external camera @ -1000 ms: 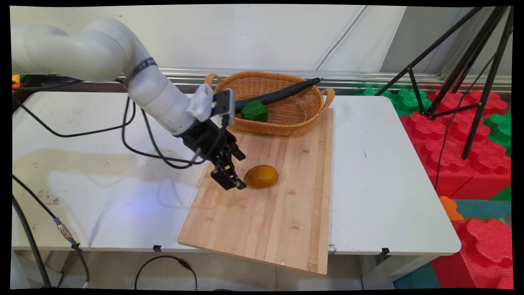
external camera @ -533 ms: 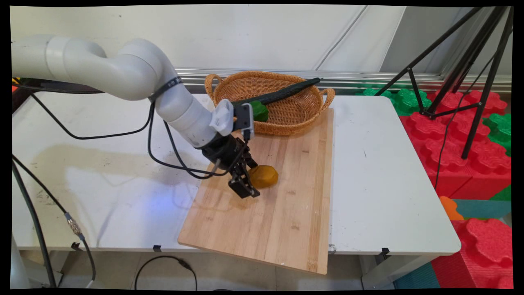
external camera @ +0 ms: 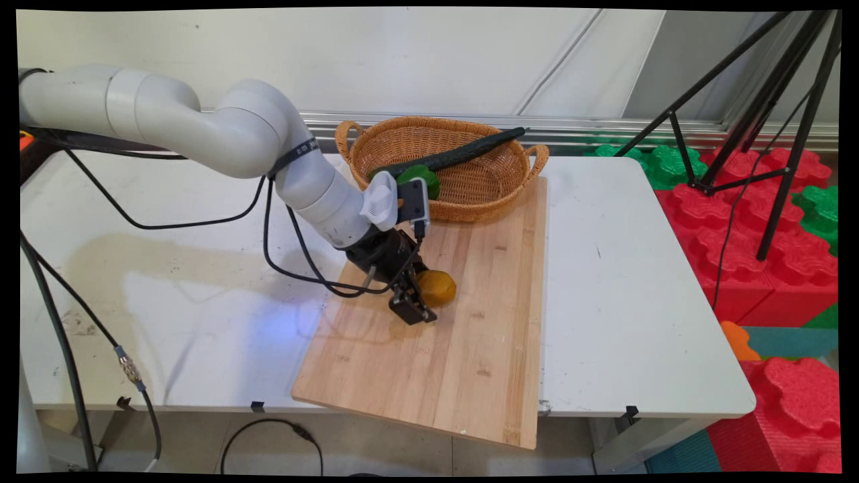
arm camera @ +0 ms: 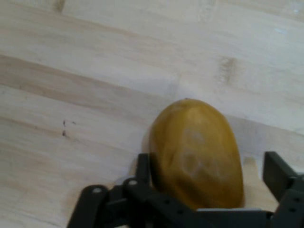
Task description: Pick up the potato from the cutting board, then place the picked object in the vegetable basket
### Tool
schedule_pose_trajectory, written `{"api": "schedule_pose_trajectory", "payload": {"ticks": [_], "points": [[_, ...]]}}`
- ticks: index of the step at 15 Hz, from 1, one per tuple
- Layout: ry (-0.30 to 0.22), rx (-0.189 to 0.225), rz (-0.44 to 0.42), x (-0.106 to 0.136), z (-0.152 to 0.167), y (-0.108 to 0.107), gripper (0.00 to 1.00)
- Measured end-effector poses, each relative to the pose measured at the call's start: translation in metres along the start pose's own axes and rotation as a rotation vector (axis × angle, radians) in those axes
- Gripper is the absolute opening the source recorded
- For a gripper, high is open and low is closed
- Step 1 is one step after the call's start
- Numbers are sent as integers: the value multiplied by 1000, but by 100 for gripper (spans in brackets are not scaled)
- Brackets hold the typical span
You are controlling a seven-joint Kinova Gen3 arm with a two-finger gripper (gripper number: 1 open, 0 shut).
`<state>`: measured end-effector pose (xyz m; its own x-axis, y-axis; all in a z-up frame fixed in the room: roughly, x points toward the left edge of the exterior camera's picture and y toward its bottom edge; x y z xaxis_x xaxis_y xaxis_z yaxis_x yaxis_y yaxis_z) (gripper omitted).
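A yellow-brown potato [external camera: 439,287] lies on the wooden cutting board [external camera: 456,362] in the main view. My gripper [external camera: 421,303] has come down at the potato's left end, low over the board. In the hand view the potato [arm camera: 194,147] sits between the two fingers of the gripper [arm camera: 209,164]. The left finger [arm camera: 143,164] is against its side. The right finger [arm camera: 278,171] stands a little away from it. The gripper is open and the potato rests on the board [arm camera: 95,95].
A wicker basket [external camera: 470,204] stands at the board's far end, holding a long dark cucumber [external camera: 456,154] and a green pepper [external camera: 423,176]. A black tripod [external camera: 772,134] and red and green foam blocks [external camera: 772,268] are off the table's right side.
The gripper has moved right and slightly down across the board, from beside the potato's left end to straddling it. The potato has stayed in place.
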<state>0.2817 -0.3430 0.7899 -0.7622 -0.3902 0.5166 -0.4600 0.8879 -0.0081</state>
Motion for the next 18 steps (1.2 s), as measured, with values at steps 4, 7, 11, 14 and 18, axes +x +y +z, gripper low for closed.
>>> {"api": "schedule_pose_trajectory", "payload": {"ticks": [4,7,11,14,18], "points": [[11,8,2,3,4,-2,0],[24,11,2,3,2,-4,0],[53,8,-1,3,-13,-5,0],[82,6,-16,2,-32,-8,0],[121,5,-43,0,-59,-14,0]]}}
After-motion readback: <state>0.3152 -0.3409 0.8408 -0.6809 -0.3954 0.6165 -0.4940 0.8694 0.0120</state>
